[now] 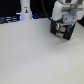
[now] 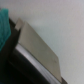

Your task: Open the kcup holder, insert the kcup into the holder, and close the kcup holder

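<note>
One kcup holder at the exterior view's upper right on the white table, directly beneath my gripper, jaw spacing indiscernible, holder contents hidden, its pale surface filling my wrist view.

exterior view: stood off the arm, looked down across the pale desk toward the pincer at the far side, mid range | wrist view: rode the wrist, sat very close over a grey slab, blurred | shared: the pale desk surface
</note>
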Robot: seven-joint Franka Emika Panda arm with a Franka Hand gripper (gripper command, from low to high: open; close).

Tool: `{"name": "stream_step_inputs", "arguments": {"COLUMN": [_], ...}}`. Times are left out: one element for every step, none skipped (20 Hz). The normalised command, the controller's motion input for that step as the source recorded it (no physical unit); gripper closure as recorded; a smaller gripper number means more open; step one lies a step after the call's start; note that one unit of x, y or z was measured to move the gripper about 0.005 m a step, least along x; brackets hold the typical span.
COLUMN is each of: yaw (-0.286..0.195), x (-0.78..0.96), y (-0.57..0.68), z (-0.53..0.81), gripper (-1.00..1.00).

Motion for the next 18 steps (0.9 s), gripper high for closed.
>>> {"name": "stream_step_inputs", "arguments": {"yaw": [0.09, 0.096, 0.109, 0.12, 0.125, 0.132, 0.119, 0.095, 0.053, 0.026, 0.03, 0.023, 0.009, -0.003, -0.008, -0.003, -0.017, -0.002], "x": [-0.83, -0.77, -0.69, -0.65, -0.64, -0.59, -0.48, -0.37, -0.28, 0.01, 0.02, 0.01, 0.0, 0.02, 0.05, 0.02, 0.01, 0.02], "y": [0.36, 0.37, 0.38, 0.39, 0.39, 0.38, 0.4, 0.38, 0.35, 0.2, 0.2, 0.19, 0.16, 0.08, 0.03, 0.0, 0.02, 0.01], "z": [0.0, 0.0, 0.01, 0.01, 0.01, 0.02, 0.08, 0.25, 0.22, 1.0, 1.0, 1.0, 1.0, 0.54, 0.27, 0.04, 0.0, 0.01], "gripper": [-1.0, -1.0, -1.0, -1.0, -1.0, -1.0, -1.0, -1.0, -1.0, -1.0, -1.0, -1.0, -1.0, -1.0, -1.0, -1.0, -1.0, -1.0]}}
